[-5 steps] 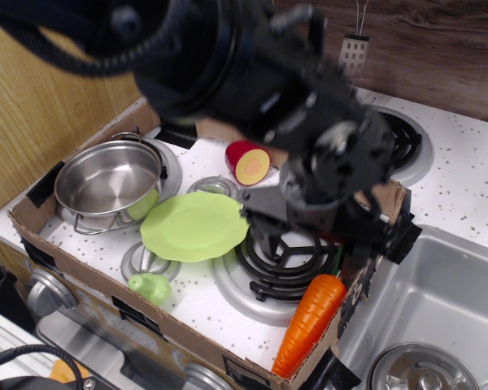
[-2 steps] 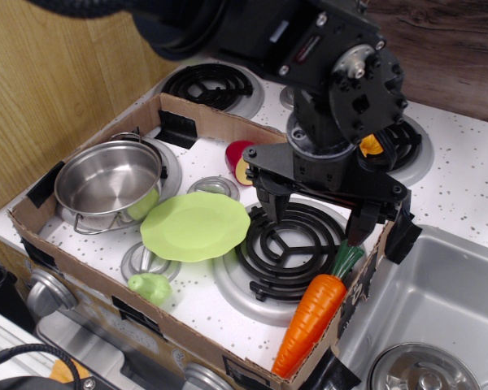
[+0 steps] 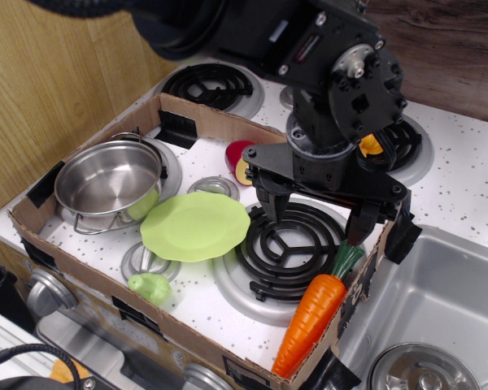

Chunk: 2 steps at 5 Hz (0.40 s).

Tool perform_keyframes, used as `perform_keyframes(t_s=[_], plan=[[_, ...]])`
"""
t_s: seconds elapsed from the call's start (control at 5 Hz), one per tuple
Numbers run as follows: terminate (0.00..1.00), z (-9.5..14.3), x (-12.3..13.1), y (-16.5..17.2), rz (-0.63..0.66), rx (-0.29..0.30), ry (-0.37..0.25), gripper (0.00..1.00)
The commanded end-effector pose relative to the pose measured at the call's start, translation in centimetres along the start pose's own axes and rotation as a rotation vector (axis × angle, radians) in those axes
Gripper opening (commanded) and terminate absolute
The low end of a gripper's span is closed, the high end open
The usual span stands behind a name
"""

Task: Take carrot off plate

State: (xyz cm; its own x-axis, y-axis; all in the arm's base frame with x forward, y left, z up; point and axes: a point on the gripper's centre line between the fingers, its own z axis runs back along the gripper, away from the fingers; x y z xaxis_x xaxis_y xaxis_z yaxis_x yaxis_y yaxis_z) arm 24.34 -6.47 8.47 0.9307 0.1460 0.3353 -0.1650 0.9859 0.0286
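Though near claw (image 3: pixel 317 213), carrot (image 3: pixel 311 318) below-right.

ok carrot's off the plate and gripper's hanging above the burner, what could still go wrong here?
1. The carrot lies against the cardboard wall at the front right corner, next to the sink; a nudge might tip it over the edge.
2. The open gripper has one finger close above the carrot's green stem; moving sideways without lifting could snag it.
3. The plate overlaps the burner rim, so a low sweep could shift it.
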Motion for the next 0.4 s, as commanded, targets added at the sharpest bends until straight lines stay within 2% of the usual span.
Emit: perform_keyframes(t_s=[0.0, 0.2], plan=[[0.0, 1.23, 1.14, -0.09, 0.016, -0.025, -0.047, 1.0], [1.0, 1.23, 1.14, -0.09, 0.016, -0.025, -0.047, 1.0]])
